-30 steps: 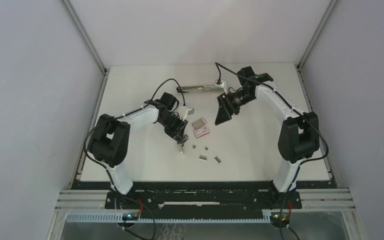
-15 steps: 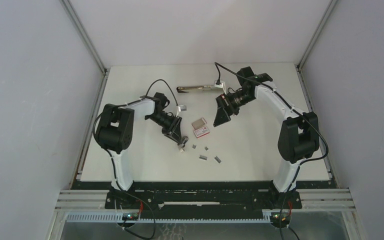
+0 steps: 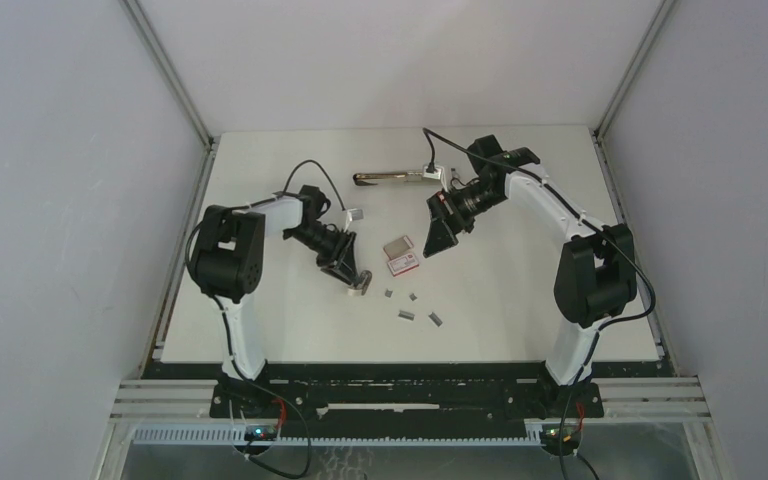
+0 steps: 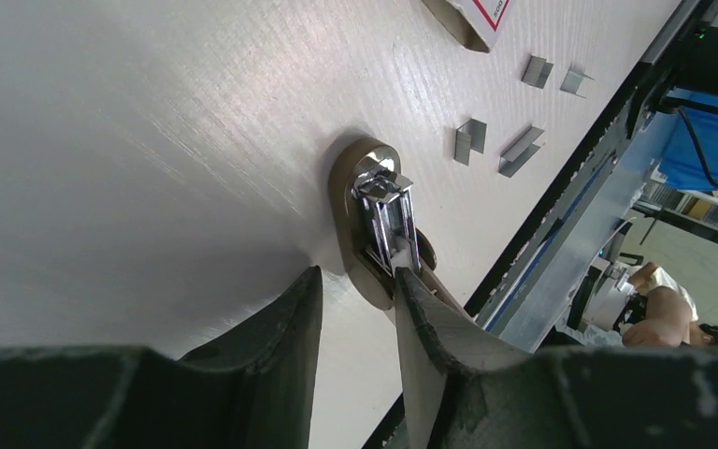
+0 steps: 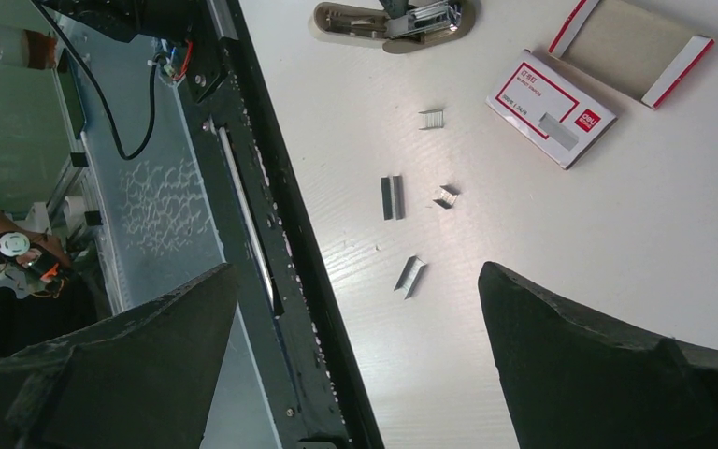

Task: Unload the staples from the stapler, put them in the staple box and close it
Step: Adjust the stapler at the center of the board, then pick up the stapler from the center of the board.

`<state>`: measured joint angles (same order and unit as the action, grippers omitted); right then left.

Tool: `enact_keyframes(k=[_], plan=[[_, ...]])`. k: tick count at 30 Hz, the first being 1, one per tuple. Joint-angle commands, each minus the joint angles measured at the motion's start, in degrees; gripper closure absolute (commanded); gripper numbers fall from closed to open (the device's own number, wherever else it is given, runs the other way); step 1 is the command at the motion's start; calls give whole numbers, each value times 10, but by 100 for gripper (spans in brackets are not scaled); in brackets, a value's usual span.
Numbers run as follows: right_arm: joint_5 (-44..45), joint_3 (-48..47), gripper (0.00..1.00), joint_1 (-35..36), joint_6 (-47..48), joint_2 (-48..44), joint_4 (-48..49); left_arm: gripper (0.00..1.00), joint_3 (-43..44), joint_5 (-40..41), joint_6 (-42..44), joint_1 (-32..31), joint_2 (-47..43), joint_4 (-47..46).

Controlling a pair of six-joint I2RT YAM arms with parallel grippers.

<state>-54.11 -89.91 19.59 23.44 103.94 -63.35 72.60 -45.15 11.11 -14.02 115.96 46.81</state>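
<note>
The small beige stapler [image 3: 362, 284] lies on the white table with its chrome magazine [image 4: 385, 210] showing on top. My left gripper [image 3: 348, 270] is right at its near end, open, with bare table between the fingers [image 4: 280, 346]; the right finger covers the stapler's near end. Several short grey staple strips [image 3: 406, 315] lie loose to the right of the stapler; they also show in the left wrist view [image 4: 521, 150] and the right wrist view [image 5: 392, 197]. My right gripper [image 3: 438, 232] hangs wide open and empty above the table, behind the strips.
A red-and-white staple box [image 3: 403, 263] and its open tray [image 3: 397, 246] lie between the grippers. A long thin brown-and-metal object [image 3: 392, 177] lies at the back of the table. The table's black front rail [image 5: 271, 234] is near the strips.
The left gripper has turned and opened a little. The right gripper has edged left toward the box.
</note>
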Motion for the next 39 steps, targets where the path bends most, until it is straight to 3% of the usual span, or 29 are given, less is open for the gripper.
enact_keyframes(k=[1, 12, 18, 26, 30, 34, 39], plan=[[-12, -9, 0, 2, 13, -6, -2, 60, 11, 27, -4, 11, -1, -24], [-6, -9, 0, 4, 12, -5, -1, 45, 44, 54, -13, 16, -63, -27], [2, -9, 0, 4, 11, -9, 2, 32, 55, 142, -14, 0, -100, -26], [23, -7, 0, -5, 3, -29, 11, 24, 38, 294, -16, -97, -131, -31], [22, -7, 0, -17, 2, -40, 13, 23, 38, 354, -17, -133, -125, -34], [33, -5, 0, -22, 2, -54, 17, 23, 40, 364, -18, -174, -109, -32], [41, -1, 0, -23, 2, -68, 23, 29, 42, 396, -18, -202, -94, -33]])
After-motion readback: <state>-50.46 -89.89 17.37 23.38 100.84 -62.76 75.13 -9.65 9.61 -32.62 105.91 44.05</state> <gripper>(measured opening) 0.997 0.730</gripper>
